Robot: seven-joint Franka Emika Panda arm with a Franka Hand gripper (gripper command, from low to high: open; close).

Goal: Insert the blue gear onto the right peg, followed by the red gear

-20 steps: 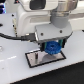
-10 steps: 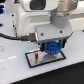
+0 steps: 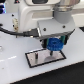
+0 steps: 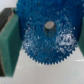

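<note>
The gripper (image 3: 55, 44) holds the wide, bright blue toothed plastic gear (image 3: 55, 45) edgewise, its teal finger pads (image 4: 8, 47) spread to the disc's full width and pressed on opposite rims, above the flat black-framed pale plate (image 3: 36, 59) on the white table (image 3: 15, 70)

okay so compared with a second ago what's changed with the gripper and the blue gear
Both have shifted a little upward and sideways. The gripper stays shut on the blue gear, held above the black-framed plate. The plate has not moved.
</note>
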